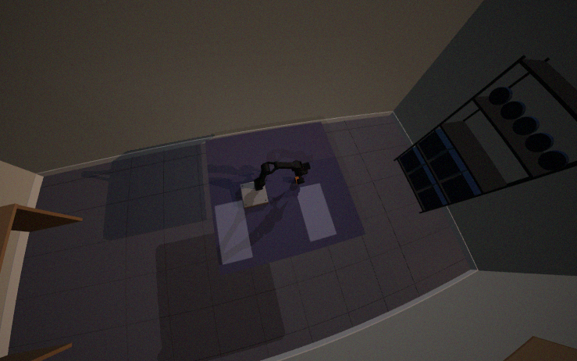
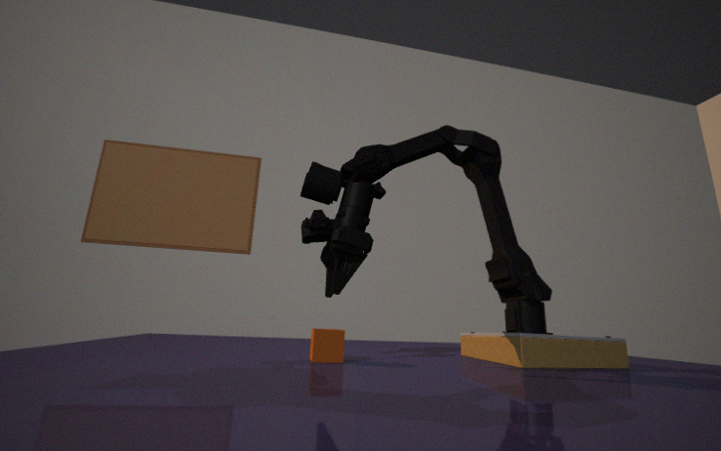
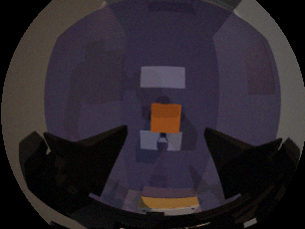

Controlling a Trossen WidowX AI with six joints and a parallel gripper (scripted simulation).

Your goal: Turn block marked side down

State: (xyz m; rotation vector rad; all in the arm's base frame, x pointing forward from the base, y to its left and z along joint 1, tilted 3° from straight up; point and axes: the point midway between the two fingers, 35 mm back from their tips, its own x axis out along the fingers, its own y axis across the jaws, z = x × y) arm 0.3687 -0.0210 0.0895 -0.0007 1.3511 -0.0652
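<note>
No writing or mark is readable on the single orange block (image 2: 327, 346), which rests on the purple counter (image 2: 183, 391) well apart from the arm's tan base (image 2: 544, 351). The one end effector (image 2: 336, 282) hangs above the block, spread wide and gripping nothing. Only the wrist view shows both dark fingers flanking the block's top face (image 3: 164, 117).

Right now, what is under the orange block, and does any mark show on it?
The orange block rests flat on the purple table, directly below the open, empty gripper, which hangs well above it. The faces in view look plain orange. Its underside is covered, so any mark there cannot be seen.
</note>
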